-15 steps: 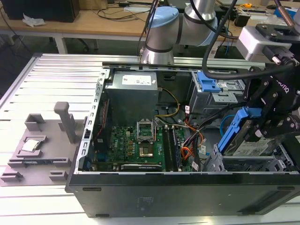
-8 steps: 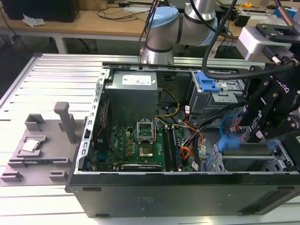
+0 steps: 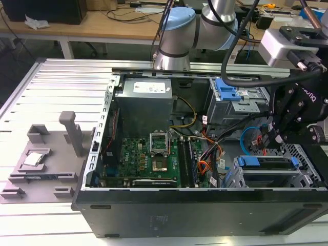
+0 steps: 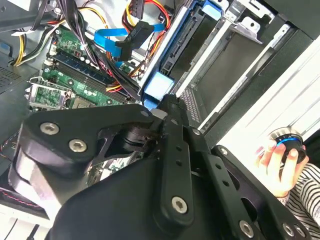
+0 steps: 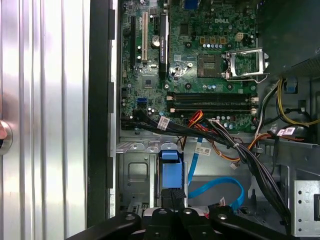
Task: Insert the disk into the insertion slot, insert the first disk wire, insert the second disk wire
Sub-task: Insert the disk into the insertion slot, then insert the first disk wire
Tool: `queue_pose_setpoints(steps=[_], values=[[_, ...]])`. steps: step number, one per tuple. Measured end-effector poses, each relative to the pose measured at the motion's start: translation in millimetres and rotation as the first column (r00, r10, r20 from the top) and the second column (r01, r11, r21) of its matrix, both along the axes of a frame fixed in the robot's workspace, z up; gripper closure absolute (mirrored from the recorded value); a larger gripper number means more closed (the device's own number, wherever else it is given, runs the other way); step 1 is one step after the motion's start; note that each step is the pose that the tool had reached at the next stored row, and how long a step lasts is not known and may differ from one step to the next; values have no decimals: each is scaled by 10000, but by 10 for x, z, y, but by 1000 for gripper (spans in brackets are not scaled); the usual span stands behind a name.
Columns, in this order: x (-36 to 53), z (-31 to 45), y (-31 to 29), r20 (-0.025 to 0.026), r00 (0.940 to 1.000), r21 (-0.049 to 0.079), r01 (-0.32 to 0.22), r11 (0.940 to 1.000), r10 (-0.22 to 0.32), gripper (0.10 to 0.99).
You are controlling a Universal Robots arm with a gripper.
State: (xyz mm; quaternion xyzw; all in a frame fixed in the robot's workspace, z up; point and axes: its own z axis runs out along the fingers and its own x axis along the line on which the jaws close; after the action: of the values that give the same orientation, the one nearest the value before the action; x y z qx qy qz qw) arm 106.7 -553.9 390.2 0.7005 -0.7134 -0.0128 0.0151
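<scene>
The gripper (image 5: 173,196) apparently touches the disk (image 5: 170,172).

— What sort of place is this?

— A robotics lab, or a test workshop. A jointed robot arm (image 3: 179,31) with a black claw (image 3: 277,136) reaches over a slotted aluminium worktop (image 3: 61,82). An opened desktop computer case (image 3: 205,210) lies on it, its motherboard (image 3: 143,159) bare.

— Anything else?

— A grey moulded fixture (image 3: 66,148) sits beside the case with a silver chip (image 3: 33,159) seated in it. Behind stands a wooden worktop (image 3: 102,28) strewn with cables (image 3: 148,10).
</scene>
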Motion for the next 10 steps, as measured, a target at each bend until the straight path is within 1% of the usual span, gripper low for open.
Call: queue_pose_setpoints(steps=[5,7,9,10], values=[[3,-2,0,0,10000,1,1,10000,-1,980],[116,-6,1,-3,10000,1,0,10000,0,980],[192,-9,7,-5,10000,1,-1,10000,1,980],[256,-12,23,-5,10000,2,1,10000,-1,980]])
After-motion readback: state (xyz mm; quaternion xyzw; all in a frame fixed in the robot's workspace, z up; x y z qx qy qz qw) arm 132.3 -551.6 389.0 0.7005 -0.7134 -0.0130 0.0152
